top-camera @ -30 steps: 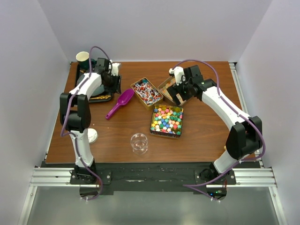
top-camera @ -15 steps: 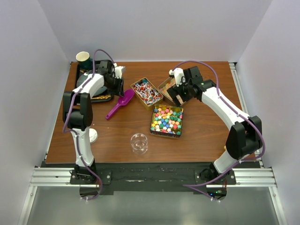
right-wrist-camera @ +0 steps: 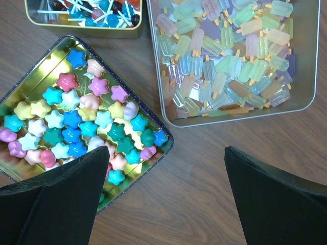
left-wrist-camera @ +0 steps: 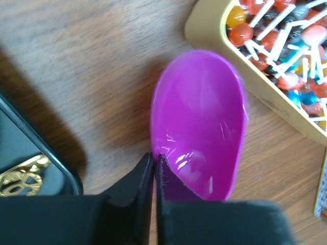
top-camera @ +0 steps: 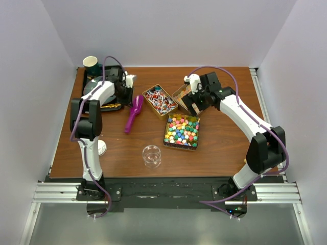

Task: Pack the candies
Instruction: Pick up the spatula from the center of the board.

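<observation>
The candies lie in three open tins mid-table: wrapped lollipops (top-camera: 160, 99), bright star pieces (top-camera: 182, 130), and pale popsicle gummies (top-camera: 180, 93) partly under my right arm. The right wrist view shows the star pieces (right-wrist-camera: 76, 117) and the popsicle gummies (right-wrist-camera: 230, 51). My left gripper (top-camera: 129, 93) (left-wrist-camera: 154, 154) is shut, pinching the left rim of the purple scoop's bowl (left-wrist-camera: 199, 127), with one finger inside the empty bowl. The scoop (top-camera: 133, 113) lies on the table left of the lollipop tin (left-wrist-camera: 286, 46). My right gripper (top-camera: 196, 102) (right-wrist-camera: 167, 149) is wide open and empty above bare wood between the star and popsicle tins.
A clear round container (top-camera: 152, 154) stands near the front middle. A black tray (top-camera: 104, 102) (left-wrist-camera: 25, 153) and a green cup (top-camera: 91, 64) are at the back left. A white round lid (top-camera: 100, 148) lies by the left arm.
My left gripper moved right to the scoop's bowl. The scoop turned, its handle swinging from the lower left to nearly straight toward the front. The right arm barely moved.
</observation>
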Controlling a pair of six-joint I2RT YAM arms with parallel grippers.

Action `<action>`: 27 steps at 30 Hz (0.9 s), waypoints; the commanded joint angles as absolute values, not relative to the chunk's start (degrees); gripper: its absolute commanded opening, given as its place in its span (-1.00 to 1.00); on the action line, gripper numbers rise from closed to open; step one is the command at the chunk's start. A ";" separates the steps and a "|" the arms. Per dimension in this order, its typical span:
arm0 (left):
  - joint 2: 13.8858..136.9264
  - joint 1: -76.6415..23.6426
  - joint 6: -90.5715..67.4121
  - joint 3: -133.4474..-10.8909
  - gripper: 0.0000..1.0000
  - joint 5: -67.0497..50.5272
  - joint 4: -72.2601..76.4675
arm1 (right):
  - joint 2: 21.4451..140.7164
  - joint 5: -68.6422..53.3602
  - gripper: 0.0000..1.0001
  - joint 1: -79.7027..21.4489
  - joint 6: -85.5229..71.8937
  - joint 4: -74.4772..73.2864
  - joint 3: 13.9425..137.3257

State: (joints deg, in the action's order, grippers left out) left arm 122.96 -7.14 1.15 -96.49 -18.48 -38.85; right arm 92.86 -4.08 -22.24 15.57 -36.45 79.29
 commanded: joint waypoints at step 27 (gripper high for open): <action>101.34 -4.31 -44.73 -92.55 -1.00 0.26 -44.65 | 99.74 -3.17 0.77 -50.53 18.72 5.19 81.81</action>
State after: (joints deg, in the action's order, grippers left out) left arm 104.86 -4.51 -39.18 -91.18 2.72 -44.16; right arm 96.33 -4.03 -48.97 19.14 -2.44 77.71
